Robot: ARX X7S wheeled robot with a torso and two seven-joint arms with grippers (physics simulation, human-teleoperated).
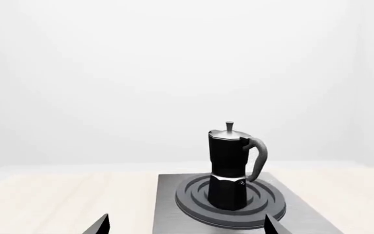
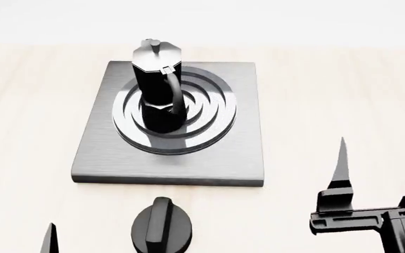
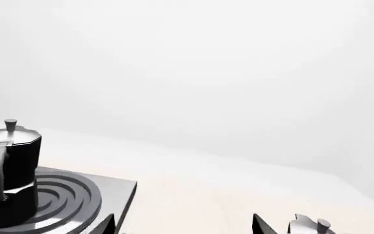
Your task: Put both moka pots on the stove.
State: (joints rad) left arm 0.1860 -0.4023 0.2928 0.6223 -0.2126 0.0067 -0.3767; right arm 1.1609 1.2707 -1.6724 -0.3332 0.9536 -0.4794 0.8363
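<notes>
Second moka pot (image 3: 310,226): only the silvery lid and knob are seen, cut off at the edge of the right wrist view; its body is hidden there and its footing cannot be told. Its black body is partly seen at the right edge of the head view.

First moka pot (image 2: 157,87): stood upright on the burner rings of the stove (image 2: 97,153), handle turned toward the robot.

Right gripper (image 2: 382,153): fingers spread apart, nothing between them, held well to the right of the stove. Left gripper (image 1: 185,225): only two finger tips are shown, set apart, empty.

A low round black knob (image 2: 162,226) is noted just before the stove's near edge.

Surface: pale wood table (image 2: 329,79). Backdrop plain white.
</notes>
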